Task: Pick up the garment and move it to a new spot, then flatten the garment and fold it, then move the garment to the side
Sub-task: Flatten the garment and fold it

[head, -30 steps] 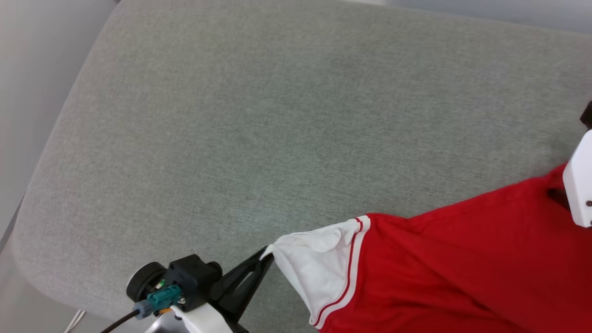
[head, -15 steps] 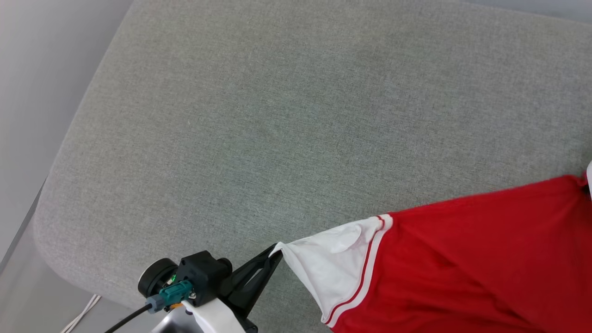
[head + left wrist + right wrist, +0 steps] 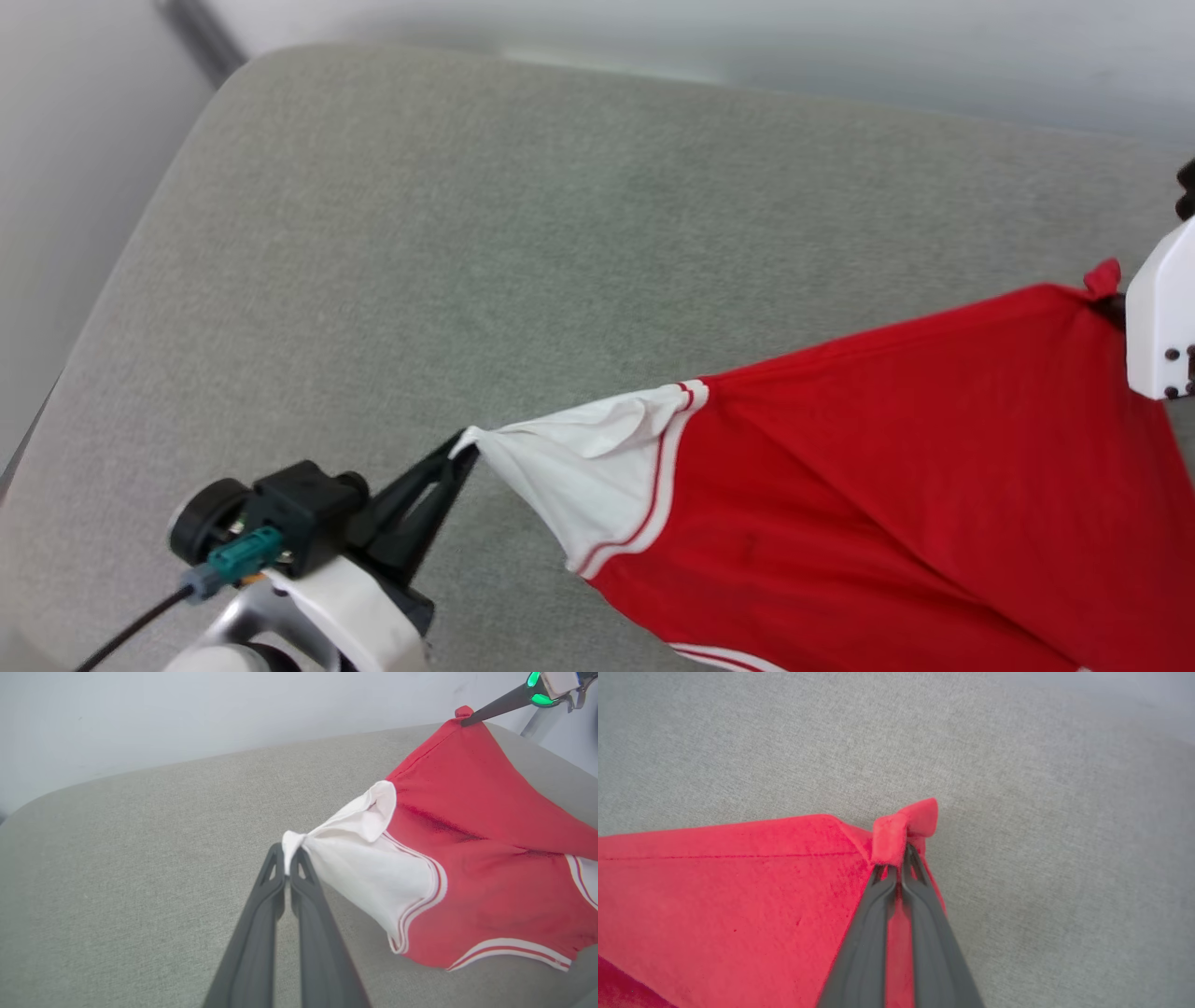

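The garment [image 3: 887, 467], a red jersey with a white striped-trim sleeve, hangs stretched between both grippers above the grey cushion [image 3: 523, 243]. My left gripper [image 3: 464, 446] is shut on the tip of the white sleeve [image 3: 588, 476], seen close in the left wrist view [image 3: 287, 856]. My right gripper [image 3: 896, 858] is shut on a red corner of the garment [image 3: 738, 896]; the head view shows that corner [image 3: 1103, 278] beside the pale right wrist housing [image 3: 1158, 317]. The plain red side faces up and the lettering is hidden.
The grey cushion [image 3: 140, 849] spreads under and beyond the garment, with a rounded left edge and a pale wall [image 3: 187, 714] behind it. The right gripper's fingers [image 3: 490, 707] show at the upper right of the left wrist view.
Both grippers have lifted, and the garment is pulled tauter and higher off the cushion. The head camera has shifted, bringing the cushion's far edge and the wall into view.
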You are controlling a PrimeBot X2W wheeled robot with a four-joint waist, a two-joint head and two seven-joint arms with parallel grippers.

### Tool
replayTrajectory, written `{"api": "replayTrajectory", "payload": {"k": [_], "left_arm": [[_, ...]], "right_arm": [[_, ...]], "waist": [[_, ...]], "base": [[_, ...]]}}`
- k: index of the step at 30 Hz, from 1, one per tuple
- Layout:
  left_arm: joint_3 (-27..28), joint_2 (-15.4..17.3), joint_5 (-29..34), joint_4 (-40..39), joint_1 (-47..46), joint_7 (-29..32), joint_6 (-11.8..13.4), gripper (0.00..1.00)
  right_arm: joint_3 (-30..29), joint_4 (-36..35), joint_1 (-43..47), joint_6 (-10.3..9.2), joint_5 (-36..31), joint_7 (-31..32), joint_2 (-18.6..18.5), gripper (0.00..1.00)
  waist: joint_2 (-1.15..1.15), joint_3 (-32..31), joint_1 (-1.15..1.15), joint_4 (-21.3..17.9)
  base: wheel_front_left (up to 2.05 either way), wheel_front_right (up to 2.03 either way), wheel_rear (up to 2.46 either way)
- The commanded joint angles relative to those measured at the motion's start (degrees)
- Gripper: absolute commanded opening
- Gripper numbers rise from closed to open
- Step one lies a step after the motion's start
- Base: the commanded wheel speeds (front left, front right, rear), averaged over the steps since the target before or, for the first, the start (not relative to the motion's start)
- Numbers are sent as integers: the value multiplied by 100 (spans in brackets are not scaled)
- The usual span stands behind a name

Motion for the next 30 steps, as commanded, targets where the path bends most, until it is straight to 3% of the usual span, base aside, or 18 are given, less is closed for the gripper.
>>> {"api": "replayTrajectory", "payload": {"k": [1,14,20,25,30], "left_arm": [[156,149,-44,-96,61,-12,90,0],[1353,837,-279,-798,-112,-289,502,0],[2025,1197,-402,-1077,-464,-245,651,0],[2626,1451,-560,-1277,-988,-256,705,0],[2873,1560,-604,-1354,-1488,-253,655,0]], "right_arm": [[66,17,-186,-3,168,-146,-50,0],[461,-675,-763,-3,1075,-864,-334,0],[266,-1088,-957,-3,1536,-1218,-59,0],[121,-1627,-1013,-3,1505,-1370,111,0],[-45,-2021,-1101,-3,1399,-1432,210,0]], "waist": [[0,-405,-1,-396],[0,-1117,-1,-1158],[0,-1266,-1,-1530],[0,-1229,-1,-1812],[0,-1091,-1,-1907]], "base": [[0,0,0],[0,0,0],[0,0,0],[0,0,0],[0,0,0]]}}
